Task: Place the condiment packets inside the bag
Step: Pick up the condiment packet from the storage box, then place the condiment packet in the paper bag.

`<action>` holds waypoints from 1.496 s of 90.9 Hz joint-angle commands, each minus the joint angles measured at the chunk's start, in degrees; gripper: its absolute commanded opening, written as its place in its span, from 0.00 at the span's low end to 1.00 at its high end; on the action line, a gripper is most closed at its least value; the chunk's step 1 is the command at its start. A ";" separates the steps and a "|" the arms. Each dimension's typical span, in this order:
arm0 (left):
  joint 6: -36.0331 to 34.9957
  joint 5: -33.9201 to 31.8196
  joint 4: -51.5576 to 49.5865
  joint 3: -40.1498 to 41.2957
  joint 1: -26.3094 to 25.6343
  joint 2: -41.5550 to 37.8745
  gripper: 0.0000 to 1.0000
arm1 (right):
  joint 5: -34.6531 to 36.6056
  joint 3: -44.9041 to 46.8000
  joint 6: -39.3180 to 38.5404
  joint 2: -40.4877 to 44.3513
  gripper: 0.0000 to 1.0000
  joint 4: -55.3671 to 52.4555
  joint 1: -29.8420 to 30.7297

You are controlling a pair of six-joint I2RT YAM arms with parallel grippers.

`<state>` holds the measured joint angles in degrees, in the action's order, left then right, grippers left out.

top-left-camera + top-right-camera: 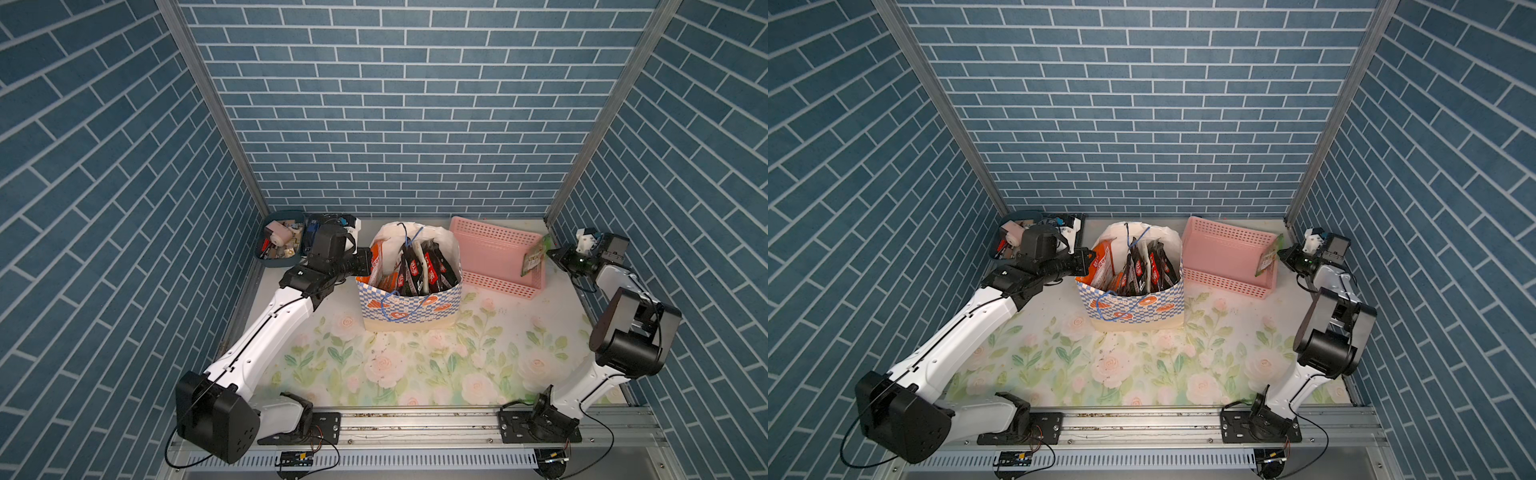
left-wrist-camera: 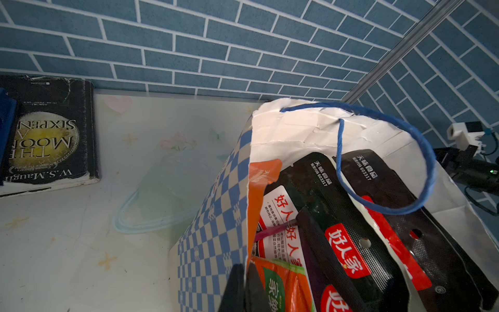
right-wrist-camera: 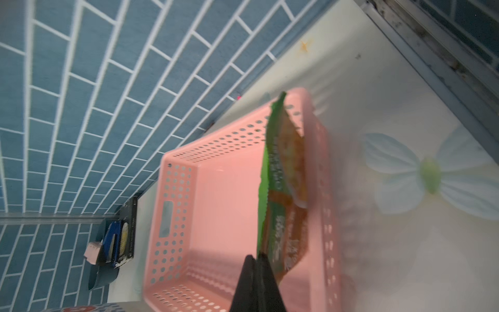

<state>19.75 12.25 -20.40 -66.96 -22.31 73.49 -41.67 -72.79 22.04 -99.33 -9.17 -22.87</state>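
The right hand is at the middle right of the frame in both top views. Its two fingers are pressed together on one corner of a green packet. The packet stands on its edge, right by the right wall of the pink basket. I think a thin packet is easiest to lift by a corner like this. The basket looks bare inside, so this may be the last one to move.

The left hand is pressed together too. It pinches the top edge of the bag, on the bag's left side in the top views. I think it holds that wall so the mouth is wide and the bag cannot tip over.

The bag stands on the desk in the middle of the frame, just left of the basket. Many packets, black, orange and white, already stand close together inside it. A blue cord hangs across the mouth. The green packet could catch on it going in.
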 commanded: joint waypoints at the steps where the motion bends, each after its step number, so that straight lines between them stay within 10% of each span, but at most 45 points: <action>1: -0.09 -0.11 1.01 1.21 0.27 -0.58 0.05 | -2.96 -5.34 -2.67 7.93 0.00 -3.78 4.47; 36: 1.99 0.85 2.97 2.12 0.31 -1.65 0.05 | 4.99 -15.20 5.46 26.10 0.00 -6.66 31.99; 73: 3.26 0.82 4.36 3.39 0.28 -2.29 0.04 | 13.42 -22.16 8.19 19.40 0.00 -0.42 64.39; 136: 3.51 0.91 4.32 4.69 0.30 -3.11 0.04 | 13.42 -11.38 10.44 11.96 0.00 10.19 70.74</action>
<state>23.20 12.78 -16.16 -63.26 -22.31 71.35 -26.63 -84.47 31.38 -86.08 -3.81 47.37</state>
